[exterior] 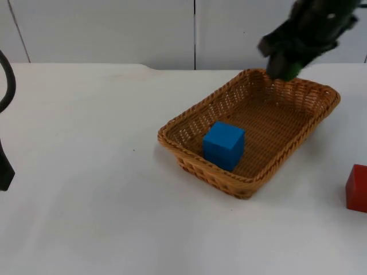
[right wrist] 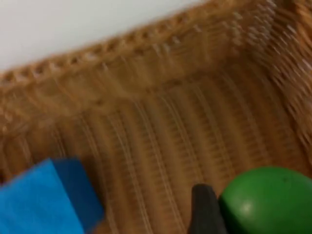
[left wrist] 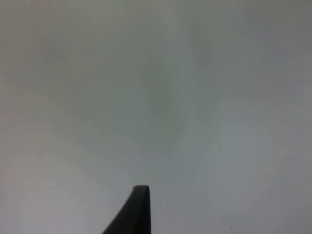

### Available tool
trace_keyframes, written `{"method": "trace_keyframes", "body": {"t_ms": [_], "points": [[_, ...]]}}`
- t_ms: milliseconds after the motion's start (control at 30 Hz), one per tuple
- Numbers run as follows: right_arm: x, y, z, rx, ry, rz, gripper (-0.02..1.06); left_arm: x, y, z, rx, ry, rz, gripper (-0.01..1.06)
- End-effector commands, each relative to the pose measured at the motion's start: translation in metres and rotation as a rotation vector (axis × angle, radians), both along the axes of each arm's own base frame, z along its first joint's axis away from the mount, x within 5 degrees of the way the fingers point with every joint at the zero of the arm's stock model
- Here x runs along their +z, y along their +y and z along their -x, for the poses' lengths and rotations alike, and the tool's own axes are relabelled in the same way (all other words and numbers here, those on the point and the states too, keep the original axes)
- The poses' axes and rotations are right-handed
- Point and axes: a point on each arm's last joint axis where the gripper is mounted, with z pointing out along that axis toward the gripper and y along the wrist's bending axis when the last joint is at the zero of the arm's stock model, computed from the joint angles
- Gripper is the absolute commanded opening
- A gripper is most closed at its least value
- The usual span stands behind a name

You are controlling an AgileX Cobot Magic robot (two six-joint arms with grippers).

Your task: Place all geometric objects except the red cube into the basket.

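A woven brown basket (exterior: 189,117) stands right of the table's middle, with a blue cube (exterior: 223,145) resting in its near-left end. My right gripper (exterior: 285,67) hovers over the basket's far corner, shut on a green ball (exterior: 293,70). In the right wrist view the green ball (right wrist: 265,200) sits against a black fingertip (right wrist: 204,209) above the basket floor (right wrist: 161,146), with the blue cube (right wrist: 44,202) beside it. A red cube (exterior: 358,188) lies on the table at the right edge, outside the basket. My left arm (exterior: 4,172) waits at the left edge, one fingertip (left wrist: 139,207) over bare white table.
The grey partition wall (exterior: 114,28) closes off the table's far side. White table top (exterior: 86,172) stretches left of and in front of the basket.
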Motion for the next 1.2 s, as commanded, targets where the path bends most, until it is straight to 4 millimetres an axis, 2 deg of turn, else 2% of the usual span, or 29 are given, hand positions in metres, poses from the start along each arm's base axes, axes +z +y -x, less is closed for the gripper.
{"method": "trace_keyframes", "body": {"t_ms": [0, 100, 200, 267, 333, 367, 467, 500, 533, 667, 767, 833, 900, 933, 967, 1033, 1067, 1100, 1133, 1167], "points": [[-0.008, 0.009, -0.013, 0.004, -0.011, -0.003, 0.00, 0.001, 0.000, 0.001, 0.006, -0.009, 0.007, 1.05], [-0.020, 0.013, -0.023, -0.018, -0.010, -0.014, 0.00, 0.001, 0.000, 0.001, 0.006, -0.011, 0.007, 1.05], [-0.038, 0.014, -0.030, -0.025, -0.002, -0.004, 0.06, 0.001, 0.000, 0.000, 0.007, -0.015, 0.007, 1.05], [-0.051, 0.014, -0.031, -0.026, 0.019, 0.004, 0.15, 0.001, 0.000, 0.000, 0.007, -0.017, 0.007, 1.05], [-0.054, 0.014, -0.031, -0.026, 0.024, 0.006, 0.17, 0.001, 0.000, 0.000, 0.007, -0.017, 0.007, 1.05], [-0.066, 0.015, -0.032, -0.026, 0.048, 0.014, 0.25, 0.001, 0.000, 0.000, 0.007, -0.017, 0.007, 1.05], [-0.081, 0.016, -0.031, -0.030, 0.090, 0.017, 0.39, 0.001, 0.000, 0.000, 0.007, -0.017, 0.007, 1.05], [-0.084, 0.015, -0.031, -0.030, 0.098, 0.021, 0.46, 0.001, 0.000, 0.000, 0.006, -0.017, 0.005, 1.05], [-0.084, 0.015, -0.031, -0.030, 0.098, 0.021, 0.46, 0.001, 0.000, 0.000, 0.006, -0.017, 0.005, 1.05], [-0.082, 0.015, -0.030, -0.029, 0.102, 0.022, 0.70, 0.001, 0.000, 0.000, 0.006, -0.017, 0.005, 1.05], [-0.076, 0.015, -0.030, -0.029, 0.096, 0.019, 0.75, 0.001, 0.000, 0.000, 0.006, -0.017, 0.005, 1.05], [-0.060, 0.014, -0.028, -0.028, 0.074, 0.012, 0.75, 0.001, 0.000, 0.000, 0.006, -0.017, 0.005, 1.05], [-0.032, 0.013, -0.025, -0.027, 0.036, -0.003, 0.75, 0.001, 0.000, 0.000, 0.006, -0.017, 0.005, 1.05], [-0.032, 0.013, -0.025, -0.027, 0.036, -0.003, 0.75, 0.001, 0.000, 0.000, 0.006, -0.017, 0.005, 1.05], [-0.012, 0.012, -0.022, -0.026, 0.005, -0.018, 0.75, 0.001, 0.000, 0.000, 0.007, -0.017, 0.007, 1.05], [0.041, 0.007, -0.008, -0.024, -0.065, -0.049, 0.75, 0.001, 0.000, 0.000, 0.008, -0.017, 0.009, 1.05], [0.053, 0.006, -0.004, -0.023, -0.081, -0.056, 0.75, 0.001, 0.000, 0.000, 0.008, -0.017, 0.009, 1.05], [0.053, 0.006, -0.004, -0.023, -0.081, -0.056, 0.75, 0.001, 0.000, 0.000, 0.008, -0.017, 0.009, 1.05], [0.085, 0.001, 0.008, -0.022, -0.124, -0.076, 0.75, 0.001, 0.000, 0.000, 0.009, -0.017, 0.011, 1.05], [0.107, -0.003, 0.018, -0.021, -0.159, -0.090, 0.75, 0.001, 0.000, 0.000, 0.010, -0.015, 0.014, 1.05]]}}
